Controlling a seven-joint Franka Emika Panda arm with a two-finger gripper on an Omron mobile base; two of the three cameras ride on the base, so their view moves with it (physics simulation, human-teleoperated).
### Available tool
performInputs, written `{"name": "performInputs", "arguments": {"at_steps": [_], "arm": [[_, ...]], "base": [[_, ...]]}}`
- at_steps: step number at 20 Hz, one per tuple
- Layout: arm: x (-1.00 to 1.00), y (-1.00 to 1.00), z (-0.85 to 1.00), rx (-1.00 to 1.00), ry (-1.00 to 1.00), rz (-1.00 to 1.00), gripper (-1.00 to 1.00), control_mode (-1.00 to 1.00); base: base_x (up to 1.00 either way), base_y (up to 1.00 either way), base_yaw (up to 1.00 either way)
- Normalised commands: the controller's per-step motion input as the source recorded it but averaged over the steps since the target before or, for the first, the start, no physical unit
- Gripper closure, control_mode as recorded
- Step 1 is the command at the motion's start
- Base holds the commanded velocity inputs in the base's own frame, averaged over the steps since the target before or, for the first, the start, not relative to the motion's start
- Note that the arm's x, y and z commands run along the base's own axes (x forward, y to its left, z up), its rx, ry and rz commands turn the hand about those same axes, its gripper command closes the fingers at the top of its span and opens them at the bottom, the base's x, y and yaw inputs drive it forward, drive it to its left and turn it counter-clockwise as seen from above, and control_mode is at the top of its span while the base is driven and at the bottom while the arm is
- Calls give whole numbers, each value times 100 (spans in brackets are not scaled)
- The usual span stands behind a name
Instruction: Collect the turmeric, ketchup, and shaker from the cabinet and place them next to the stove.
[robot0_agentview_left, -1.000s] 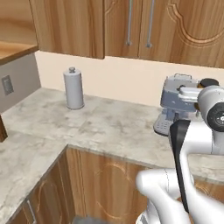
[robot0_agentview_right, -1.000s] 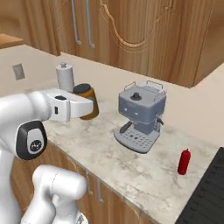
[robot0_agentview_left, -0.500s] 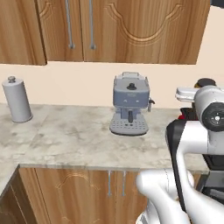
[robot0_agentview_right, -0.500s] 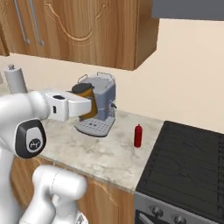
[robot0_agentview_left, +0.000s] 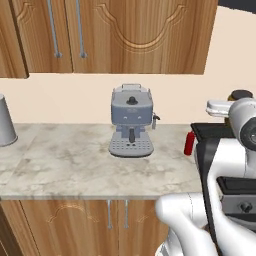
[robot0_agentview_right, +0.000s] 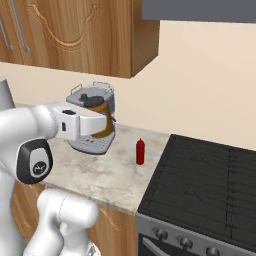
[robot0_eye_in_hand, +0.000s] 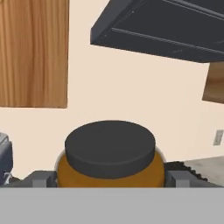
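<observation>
Jaws clamp our gripper (robot0_eye_in_hand: 111, 177) on the turmeric (robot0_eye_in_hand: 110, 154) between them (dark lid up). From the right base, we see the ketchup (robot0_agentview_right: 140, 151) below and beyond the jaws, beside the stove (robot0_agentview_right: 200, 180). Left base: cabinet (robot0_agentview_left: 107, 35) above.

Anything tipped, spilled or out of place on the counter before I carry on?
Nothing stands out. The ketchup stands upright on the counter beside the stove, the coffee machine sits square, and the turmeric rides upright in the gripper, lid on. No spills show.
</observation>
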Motion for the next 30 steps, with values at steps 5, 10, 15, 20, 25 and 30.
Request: {"name": "performInputs", "arguments": {"at_steps": [5, 10, 15, 20, 25, 30], "arm": [[65, -34, -47, 6, 11, 10, 100, -100], [59, -55, -100, 0, 17, 39, 100, -100], [51, -38, -100, 0, 15, 49, 100, -100], [34, -28, -94, 0, 9, 52, 100, -100], [31, -3, -68, 0, 1, 45, 100, -100], [57, -10, -54, 0, 10, 31, 100, -100]], "base": [[16, -6, 0], [0, 0, 0], [0, 0, 0], [0, 0, 0], [0, 0, 0], [0, 0, 0]]}}
